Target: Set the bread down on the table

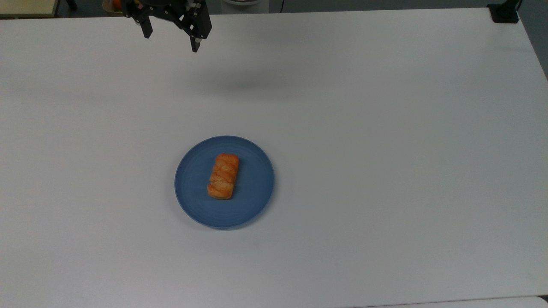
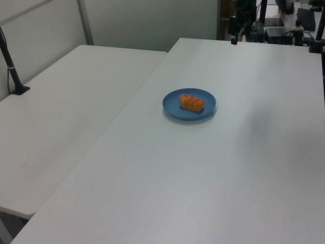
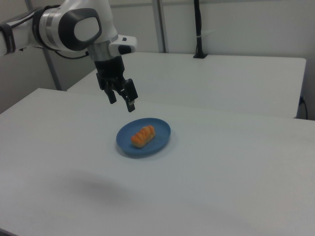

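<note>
Your bread [image 1: 223, 176] is sitting on the blue plate [image 1: 252, 194], pretty much dead center, lying flat with its long side running up-down in the top view. In the left view you can see the bread [image 2: 191, 102] on the plate [image 2: 172, 107] about mid-tabletop, and in the right view the bread [image 3: 142, 136] lies at a slant across the plate [image 3: 160, 142]. The plate rests on the white tabletop [image 1: 385, 149], a bit toward the top view's left of the middle.

Your end effector [image 1: 171, 40] is up at the top edge of the top view, well apart from the plate and nothing in it. Its two fingers are spread apart, with a clear gap between them. In the right view the end effector [image 3: 121, 102] hangs in the air above the tabletop [image 3: 236, 172], pointing down, near the plate's far-left rim but not touching it. There's a soft shadow on the tabletop in the top view, between it and the plate.

A second white table [image 2: 61, 117] butts up alongside, at the left view's left.
</note>
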Controlling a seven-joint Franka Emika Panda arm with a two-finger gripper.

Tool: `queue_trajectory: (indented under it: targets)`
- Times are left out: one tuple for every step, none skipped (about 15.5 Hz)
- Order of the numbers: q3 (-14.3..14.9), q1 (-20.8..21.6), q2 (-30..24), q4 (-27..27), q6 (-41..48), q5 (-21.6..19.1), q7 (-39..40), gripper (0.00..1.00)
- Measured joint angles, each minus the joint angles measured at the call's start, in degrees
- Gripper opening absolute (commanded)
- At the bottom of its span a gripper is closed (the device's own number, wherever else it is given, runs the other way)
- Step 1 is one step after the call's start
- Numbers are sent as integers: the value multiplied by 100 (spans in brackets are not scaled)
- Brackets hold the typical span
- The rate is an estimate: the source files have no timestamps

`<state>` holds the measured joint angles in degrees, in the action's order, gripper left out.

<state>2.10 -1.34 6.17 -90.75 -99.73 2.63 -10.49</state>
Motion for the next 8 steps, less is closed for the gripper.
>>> queue_trajectory:
  targets:
    - [0, 0, 2, 0, 0, -1, 0, 100]
    - [0, 1, 2, 1, 0, -2, 0, 100]
    - [0, 2, 3, 1, 0, -4, 0, 100]
    - [0, 6, 6, 1, 0, -5, 1, 100]
    - [0, 9, 16, 2, 0, -8, 2, 100]
    - [0, 11, 37, 13, -5, -10, 2, 100]
    - [0, 15, 77, 42, -29, -16, 2, 100]
    - [0, 21, 131, 72, -109, -32, 2, 100]
